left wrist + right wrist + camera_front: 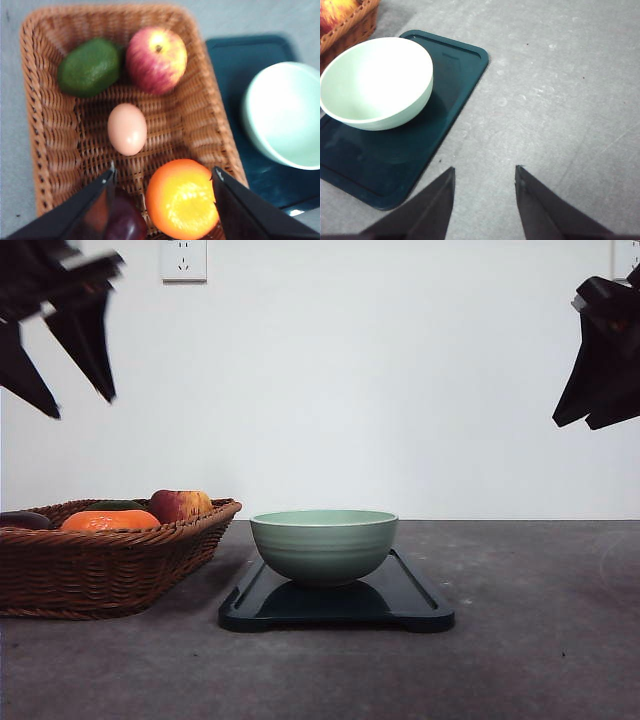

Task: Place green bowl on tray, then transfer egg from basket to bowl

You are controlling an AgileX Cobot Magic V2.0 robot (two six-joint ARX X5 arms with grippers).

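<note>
- The left hand [162, 180] hangs above the basket [45, 125], jaws spread wide and empty; the egg [127, 129] lies just ahead of the fingertips, on the basket floor.
- The right hand [485, 175] is also open and empty, raised over the bare grey surface [560, 100] beside the tray [460, 85].
- Handling judgement: the egg is light, smooth, rigid and brittle. Grip it across its narrow middle with low force; a hard squeeze is likely to crack it, and a loose one may let it slip.
- Clearance: the egg lies apart from the apple [156, 60], the green fruit [90, 67] and the orange [182, 200], so the fingers have room on both sides.
- The green bowl [324, 545] already sits on the tray, just beside the basket.
- View differences: the left wrist view reveals the egg, which the basket wall hides in the front view. The front view confirms that the bowl is upright and that both hands are well above the surface. The right wrist view shows the bowl interior empty.
</note>
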